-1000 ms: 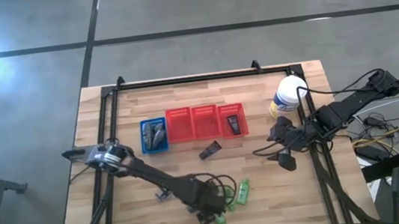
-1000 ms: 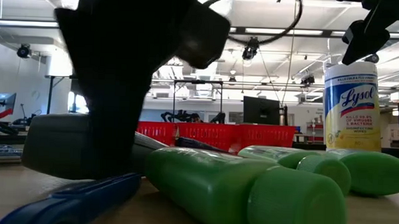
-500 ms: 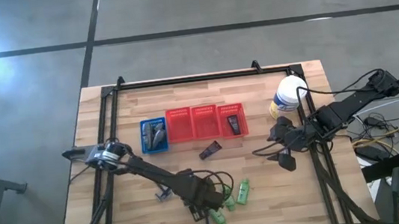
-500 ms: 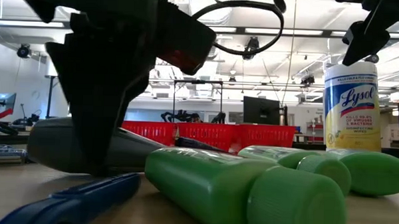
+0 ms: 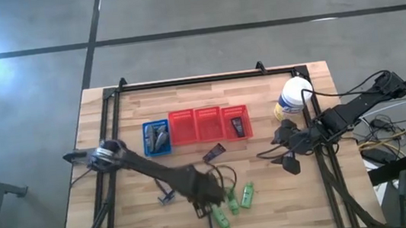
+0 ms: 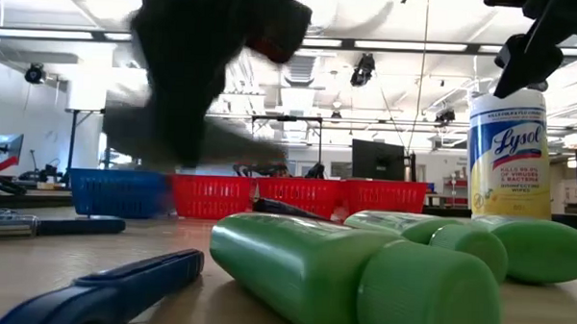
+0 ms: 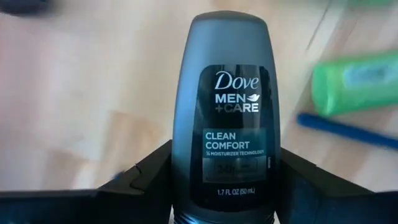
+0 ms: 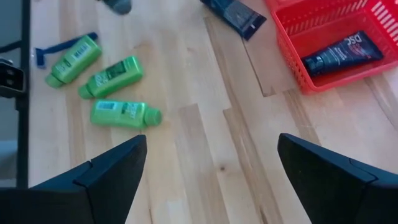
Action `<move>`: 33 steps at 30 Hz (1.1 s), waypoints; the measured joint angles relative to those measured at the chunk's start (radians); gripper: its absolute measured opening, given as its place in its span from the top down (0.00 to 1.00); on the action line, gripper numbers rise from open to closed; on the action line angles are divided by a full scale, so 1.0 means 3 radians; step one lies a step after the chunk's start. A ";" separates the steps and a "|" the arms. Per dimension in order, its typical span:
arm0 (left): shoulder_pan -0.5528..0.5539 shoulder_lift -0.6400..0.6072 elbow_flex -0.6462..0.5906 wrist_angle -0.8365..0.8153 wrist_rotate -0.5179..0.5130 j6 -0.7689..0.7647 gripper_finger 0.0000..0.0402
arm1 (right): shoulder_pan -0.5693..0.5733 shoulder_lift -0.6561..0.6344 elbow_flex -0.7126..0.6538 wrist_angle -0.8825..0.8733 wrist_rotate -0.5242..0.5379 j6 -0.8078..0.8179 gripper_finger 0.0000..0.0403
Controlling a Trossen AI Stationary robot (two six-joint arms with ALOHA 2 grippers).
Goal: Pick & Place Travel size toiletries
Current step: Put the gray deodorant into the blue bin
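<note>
My left gripper [image 5: 208,195] is over the table's near middle, shut on a grey-silver oval Dove bottle [image 7: 227,112], which shows blurred and raised in the low view [image 6: 179,129]. Three bright green bottles [image 5: 233,199] [image 8: 112,76] [image 6: 352,270] lie on their sides on the wood right of it. Blue-handled razors lie flat nearby [image 5: 165,197] [image 6: 101,290]. A dark flat packet [image 5: 213,153] [image 8: 233,12] lies in front of the red baskets. My right gripper [image 5: 289,159] [image 8: 211,180] hovers open at the table's right side, touching nothing. My left gripper pinches the Dove bottle between its two fingers [image 7: 149,177], one on each narrow side of the lower body [image 7: 186,186], beside the lower part of the label. The bottle lies crosswise to the fingers, its rounded end [image 7: 227,31] pointing out to the side. It is lifted clear of the table.
A blue basket [image 5: 146,128] holds grey bottles; three red baskets [image 5: 181,115] stand in a row right of it, the rightmost holding a dark packet [image 8: 339,53]. A big white tub [image 5: 292,98] [image 6: 505,150] stands at the far right. Bare wood lies between the arms.
My left gripper has risen with the grey bottle and drifted a little toward the far edge. The bottle, lying at table height a second ago, now hangs clear above it. The blue basket behind shows in the low view where the bottle hid it.
</note>
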 joint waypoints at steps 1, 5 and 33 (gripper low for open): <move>0.0036 -0.0099 -0.0015 -0.0025 -0.0056 -0.0056 0.48 | -0.0002 0.0000 0.0000 0.0027 0.0001 0.0000 0.12; 0.0206 -0.0573 -0.0203 -0.0187 -0.0440 -0.0384 0.48 | -0.0007 0.0001 0.0000 0.0053 0.0008 0.0004 0.14; 0.2053 -0.2514 -0.2729 0.0747 -0.0452 -0.0957 0.37 | -0.0009 0.0003 0.0000 0.0078 0.0184 0.0385 0.15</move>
